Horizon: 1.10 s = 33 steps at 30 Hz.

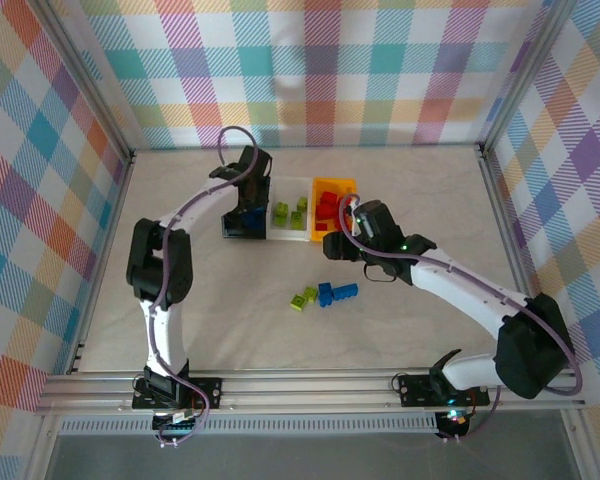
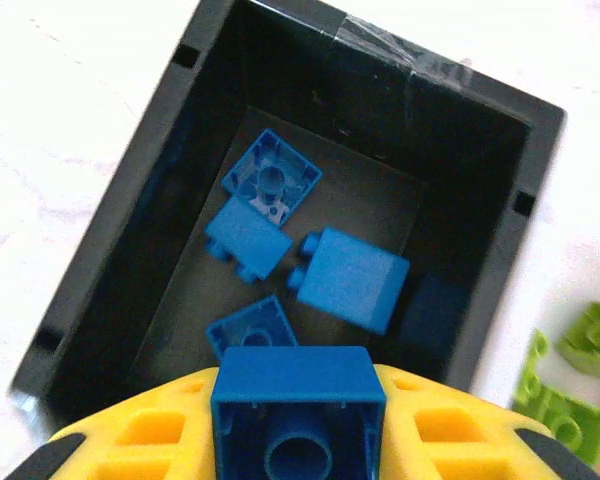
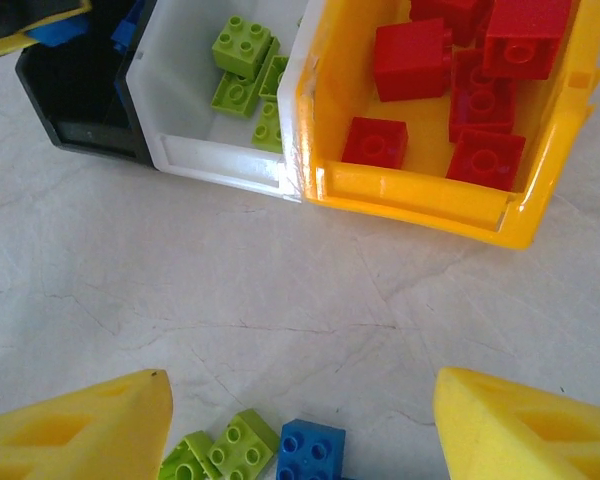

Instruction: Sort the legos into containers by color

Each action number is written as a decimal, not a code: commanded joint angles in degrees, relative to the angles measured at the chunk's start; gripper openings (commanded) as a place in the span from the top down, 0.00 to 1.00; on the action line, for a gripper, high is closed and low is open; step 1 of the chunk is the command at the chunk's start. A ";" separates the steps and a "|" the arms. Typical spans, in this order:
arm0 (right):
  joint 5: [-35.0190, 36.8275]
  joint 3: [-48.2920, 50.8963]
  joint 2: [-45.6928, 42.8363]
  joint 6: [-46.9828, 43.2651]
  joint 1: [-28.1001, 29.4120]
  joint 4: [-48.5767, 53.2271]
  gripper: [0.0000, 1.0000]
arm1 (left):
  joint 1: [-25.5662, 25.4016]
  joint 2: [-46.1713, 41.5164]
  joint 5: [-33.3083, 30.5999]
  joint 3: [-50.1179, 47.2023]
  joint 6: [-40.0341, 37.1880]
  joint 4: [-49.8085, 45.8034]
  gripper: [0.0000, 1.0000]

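While the left hand [image 1: 246,212] pinches a blue brick [image 2: 298,400] above the black bin [image 2: 110,240], which holds other blue ones, the right hand [image 3: 300,400] hangs wide open over the worktop [image 3: 280,290] near the orange bin [image 3: 410,195] of red bricks [image 3: 412,58], loose lime bricks [image 3: 220,455] and another blue piece [image 3: 310,452] lying below it.

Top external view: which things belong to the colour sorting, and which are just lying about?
Job: black bin, white bin, orange bin, blue brick held in the left pincer, loose green bricks, loose blue bricks.
Not the job: plaid backdrop, frame rail.
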State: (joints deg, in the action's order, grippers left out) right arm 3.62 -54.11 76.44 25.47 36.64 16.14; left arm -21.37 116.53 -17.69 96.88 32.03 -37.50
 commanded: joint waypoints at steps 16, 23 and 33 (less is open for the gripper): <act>-3.83 10.99 -6.15 2.54 -0.27 13.69 0.20 | -11.00 -22.85 8.82 -12.46 -0.14 4.12 0.00; -2.68 12.71 -0.45 2.11 3.08 10.66 0.12 | -16.07 -33.95 9.18 -28.19 3.84 4.75 0.00; 4.80 9.23 10.56 3.44 6.58 4.23 0.13 | -16.03 -41.81 6.01 -36.25 5.46 1.16 0.00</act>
State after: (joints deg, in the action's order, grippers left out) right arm 5.34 -42.63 85.45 28.21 42.63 22.52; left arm -37.58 77.91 -9.89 61.25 36.51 -34.81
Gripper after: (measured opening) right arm 0.868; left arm 0.998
